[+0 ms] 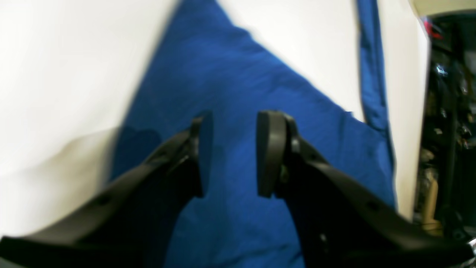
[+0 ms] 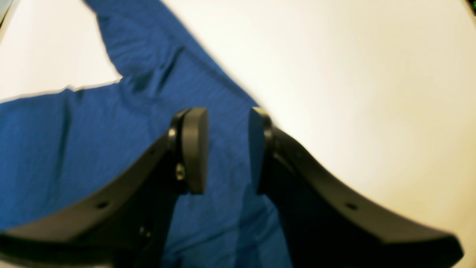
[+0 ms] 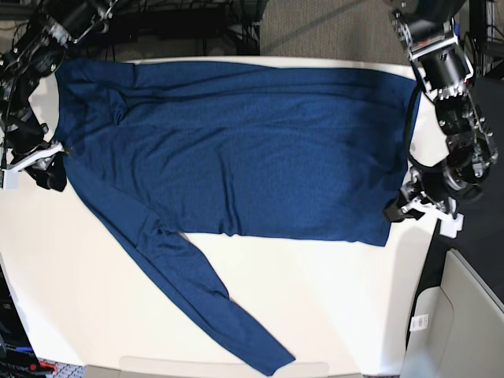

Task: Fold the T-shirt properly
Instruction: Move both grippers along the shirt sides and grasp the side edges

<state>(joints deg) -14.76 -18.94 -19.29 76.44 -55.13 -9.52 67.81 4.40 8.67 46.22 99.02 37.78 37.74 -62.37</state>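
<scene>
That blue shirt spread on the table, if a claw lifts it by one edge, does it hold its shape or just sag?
The T-shirt would most likely sag: it lies flat with soft wrinkles, like thin fabric. The long sleeve trailing across the white table would probably drag behind. It looks light, so it may slide and bunch when pushed.

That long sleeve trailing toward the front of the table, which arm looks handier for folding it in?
Probably the right gripper: it sits open over the T-shirt at the shoulder where the trailing sleeve starts. The left gripper is at the hem end, far from it.
</scene>
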